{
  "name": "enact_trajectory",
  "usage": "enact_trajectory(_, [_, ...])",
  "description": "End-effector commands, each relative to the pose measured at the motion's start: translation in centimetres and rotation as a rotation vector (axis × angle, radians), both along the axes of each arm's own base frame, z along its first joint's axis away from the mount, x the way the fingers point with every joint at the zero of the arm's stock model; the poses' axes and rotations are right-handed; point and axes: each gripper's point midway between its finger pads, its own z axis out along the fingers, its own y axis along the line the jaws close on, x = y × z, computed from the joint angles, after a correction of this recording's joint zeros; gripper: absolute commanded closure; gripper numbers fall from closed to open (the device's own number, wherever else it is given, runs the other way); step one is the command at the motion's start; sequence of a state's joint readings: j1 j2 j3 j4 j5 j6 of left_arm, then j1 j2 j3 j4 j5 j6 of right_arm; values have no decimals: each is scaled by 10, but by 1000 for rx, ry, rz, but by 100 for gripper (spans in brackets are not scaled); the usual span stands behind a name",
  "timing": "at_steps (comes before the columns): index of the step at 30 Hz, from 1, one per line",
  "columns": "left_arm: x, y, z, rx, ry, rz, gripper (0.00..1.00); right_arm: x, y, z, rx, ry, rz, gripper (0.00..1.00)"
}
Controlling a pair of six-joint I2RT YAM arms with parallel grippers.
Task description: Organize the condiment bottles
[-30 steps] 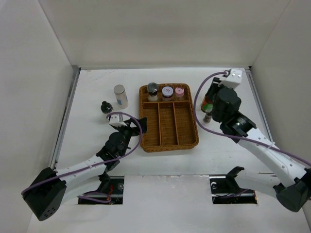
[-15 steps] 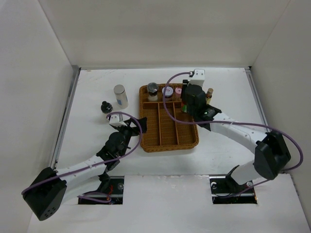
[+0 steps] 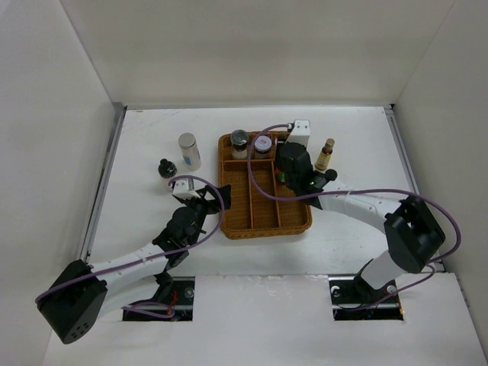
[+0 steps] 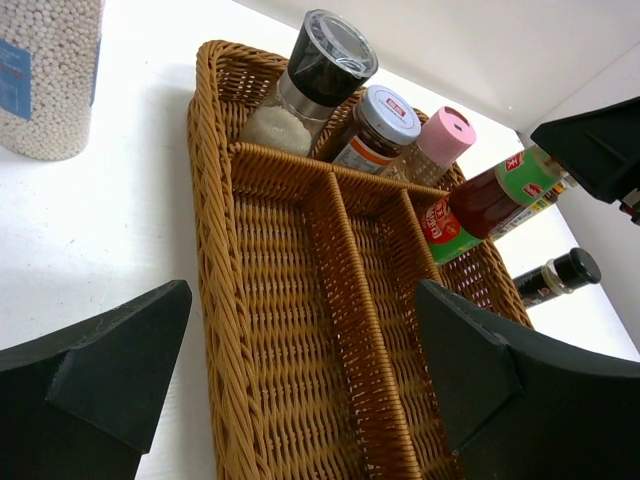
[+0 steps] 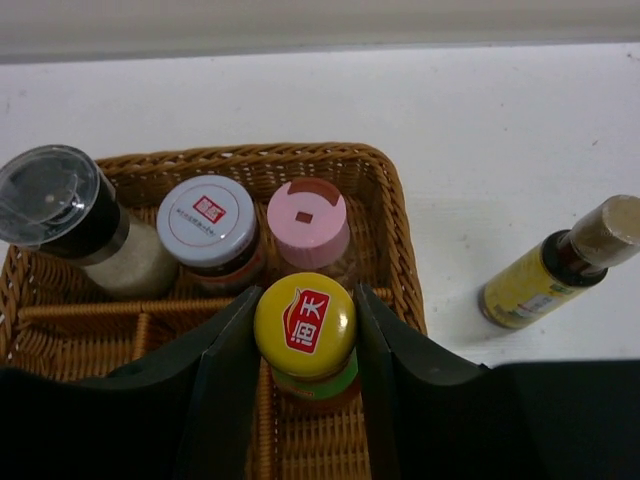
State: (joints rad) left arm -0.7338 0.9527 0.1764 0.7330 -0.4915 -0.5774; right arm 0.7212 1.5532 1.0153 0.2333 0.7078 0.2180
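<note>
My right gripper [image 5: 305,330] is shut on a red-sauce bottle with a yellow cap [image 5: 305,322] and a green label [image 4: 490,200]. It holds the bottle tilted over the back of the right long compartment of the wicker tray [image 3: 267,231]. In the tray's back row stand a clear-capped grinder [image 5: 60,215], a white-lidded jar [image 5: 208,225] and a pink-capped bottle [image 5: 307,218]. My left gripper [image 4: 300,370] is open and empty at the middle of the tray's left edge. A white cylinder [image 3: 188,151] and a small black-capped bottle [image 3: 166,168] stand left of the tray.
A yellow-labelled bottle with a tan cap [image 3: 325,155] stands right of the tray, also in the right wrist view [image 5: 560,262]. A black-capped bottle [image 4: 555,275] is beside the tray's right wall. The right arm [image 3: 358,204] stretches across the table's right half.
My right gripper has swung left from the table's right side, carrying the yellow-capped bottle over the tray's right compartment. The left arm has not moved.
</note>
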Motion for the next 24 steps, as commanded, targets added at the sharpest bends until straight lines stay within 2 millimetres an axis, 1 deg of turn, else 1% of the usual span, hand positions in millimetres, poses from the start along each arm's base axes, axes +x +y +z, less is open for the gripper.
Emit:
enact_trajectory(1, [2, -4, 20, -60, -54, -10, 4, 0, 12, 15, 126, -75, 0, 51])
enact_trajectory(3, [2, -6, 19, -58, -51, -13, 4, -3, 12, 11, 136, -67, 1, 47])
enact_trajectory(4, [2, -6, 19, -59, -50, -13, 4, -4, 11, 12, 140, -69, 1, 44])
enact_trajectory(6, [2, -5, 19, -59, -50, -12, 4, -6, 9, 17, 139, -74, 4, 31])
enact_trajectory(8, [2, -5, 19, -59, -50, -10, 4, -9, 6, 30, 147, -92, 6, 23])
enact_trajectory(10, [2, -6, 19, -59, -50, -15, 4, -16, 0, 49, 169, -117, 13, 18])
enact_trajectory(11, [2, -6, 19, -59, -50, -15, 4, -22, -4, 58, 185, -128, 17, 18])
enact_trajectory(13, [1, -6, 20, -61, -52, -13, 4, -27, -27, 74, 221, -156, 0, 16])
enact_trajectory(15, [2, -4, 20, -62, -53, -8, 4, -29, -50, 79, 238, -165, -17, 16])
enact_trajectory(17, [2, -5, 19, -60, -51, -12, 4, -24, -79, 72, 241, -149, -67, 16])
enact_trajectory(19, [1, -7, 20, -60, -51, -18, 4, -14, -110, 53, 209, -97, -139, 18])
enact_trajectory(20, [1, -7, 20, -61, -52, -18, 4, -7, -122, 42, 192, -64, -168, 20])
enact_trajectory(22, [1, -6, 20, -61, -52, -15, 4, 5, -131, 24, 157, 11, -181, 20])
enact_trajectory(24, [3, -4, 19, -59, -50, -8, 4, 18, -139, 11, 131, 66, -194, 19])
